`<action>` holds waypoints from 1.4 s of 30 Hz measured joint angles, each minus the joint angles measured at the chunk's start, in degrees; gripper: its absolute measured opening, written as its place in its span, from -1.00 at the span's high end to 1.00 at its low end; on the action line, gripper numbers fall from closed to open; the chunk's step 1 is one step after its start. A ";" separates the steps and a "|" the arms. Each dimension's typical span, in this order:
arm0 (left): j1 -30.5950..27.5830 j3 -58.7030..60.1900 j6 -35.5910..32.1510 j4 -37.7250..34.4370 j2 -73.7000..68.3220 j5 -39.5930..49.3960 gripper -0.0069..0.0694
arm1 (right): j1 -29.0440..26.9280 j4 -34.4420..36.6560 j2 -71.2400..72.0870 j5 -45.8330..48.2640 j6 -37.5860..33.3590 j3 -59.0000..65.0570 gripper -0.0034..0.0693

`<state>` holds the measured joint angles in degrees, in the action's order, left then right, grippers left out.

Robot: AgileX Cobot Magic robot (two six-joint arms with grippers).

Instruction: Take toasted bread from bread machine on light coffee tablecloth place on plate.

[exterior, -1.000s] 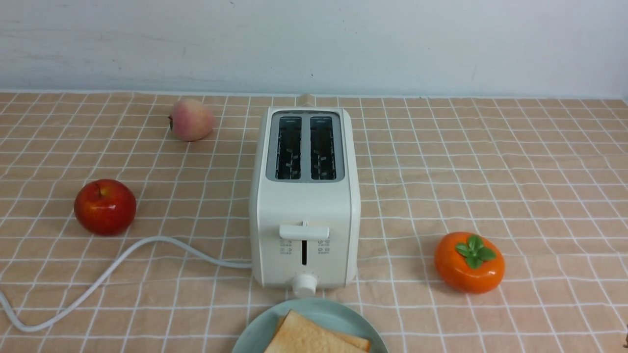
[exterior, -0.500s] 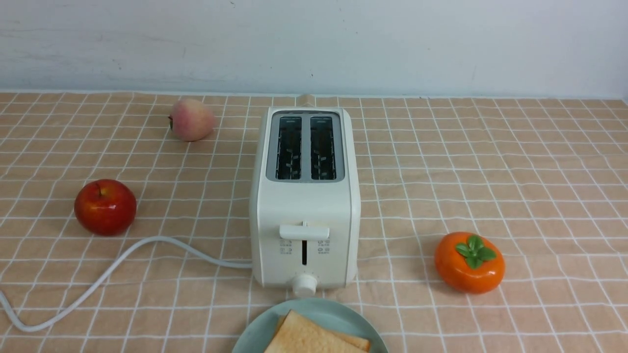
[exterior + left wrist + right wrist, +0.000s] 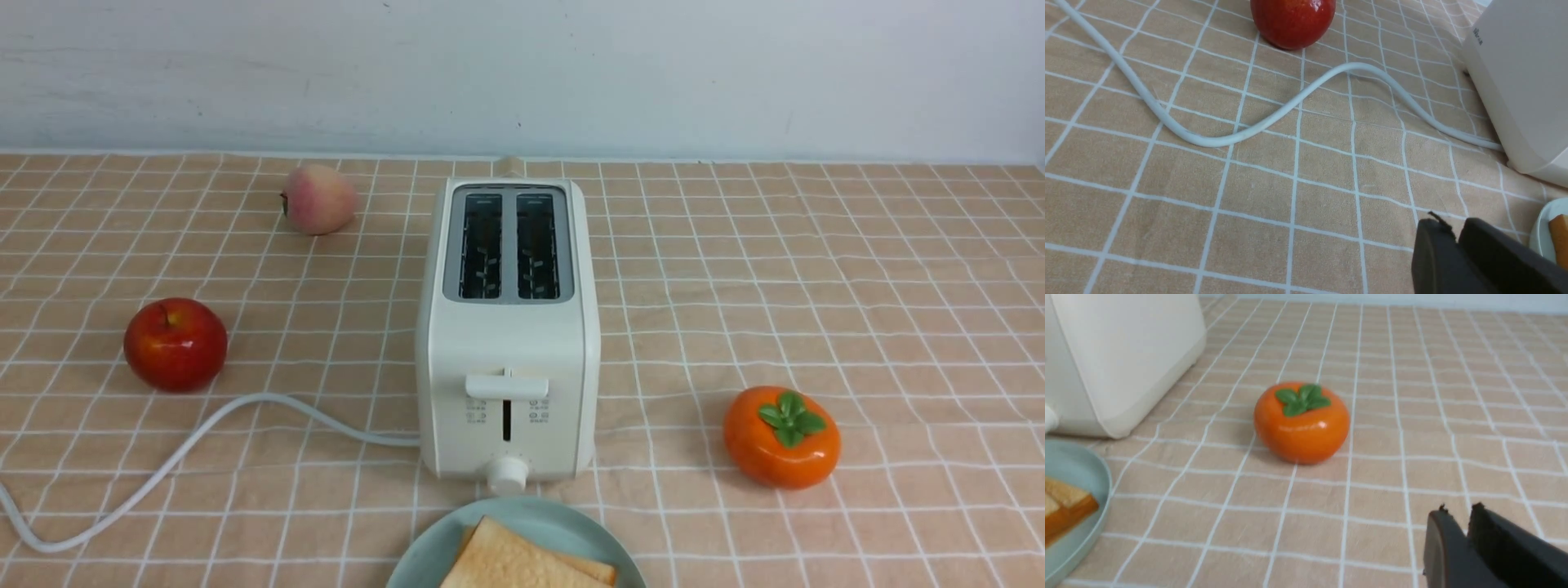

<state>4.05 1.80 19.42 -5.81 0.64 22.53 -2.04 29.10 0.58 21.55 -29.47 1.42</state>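
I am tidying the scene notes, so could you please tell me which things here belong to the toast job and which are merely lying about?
Belongs to the job:
- cream-white two-slot toaster, slots empty
- golden-tan square toast slices
- round mint-green plate holding them
- tan grid-patterned tablecloth

Lying about:
- shiny red apple
- pale pink peach
- orange persimmon with green leaves
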 joint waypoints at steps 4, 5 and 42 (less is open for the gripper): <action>0.00 0.00 0.00 0.00 0.00 -0.01 0.58 | 0.00 -0.82 0.00 0.44 3.53 -0.11 0.62; 0.00 0.00 0.00 0.00 0.00 0.05 0.58 | 0.00 -0.87 0.00 0.44 3.96 -0.11 0.62; 0.00 0.00 0.00 0.00 0.00 0.06 0.50 | 0.00 -22.90 0.00 0.74 33.25 -0.56 0.53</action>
<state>4.05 1.80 19.42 -5.81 0.64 22.58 -2.04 6.20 0.58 22.29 3.78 0.87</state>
